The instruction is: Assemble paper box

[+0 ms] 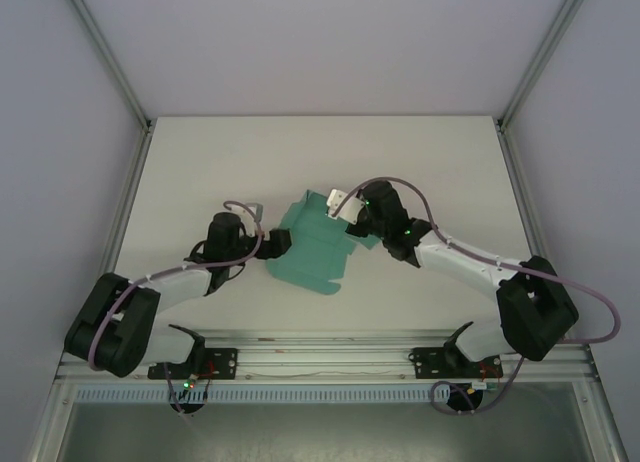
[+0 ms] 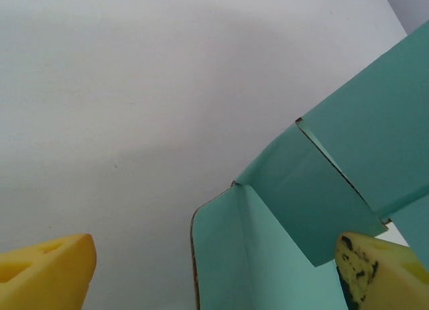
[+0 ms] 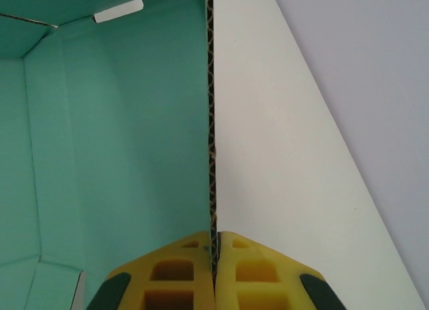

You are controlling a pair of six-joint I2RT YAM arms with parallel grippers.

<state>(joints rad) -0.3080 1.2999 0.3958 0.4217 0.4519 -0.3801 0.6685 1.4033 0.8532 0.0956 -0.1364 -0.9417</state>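
One edge of the paper box [image 1: 315,247] is pinched in the right jaws; left jaws gape beside it.

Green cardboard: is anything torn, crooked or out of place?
Nothing looks damaged. The paper box is only half-folded, flaps at angles; the right gripper pinches one wall's edge, the left gripper open beside it.

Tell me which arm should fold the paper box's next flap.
Left, probably. The right claw is shut on a wall edge of the paper box, steadying it. The left claw is open and free, with a loose flap right before it.
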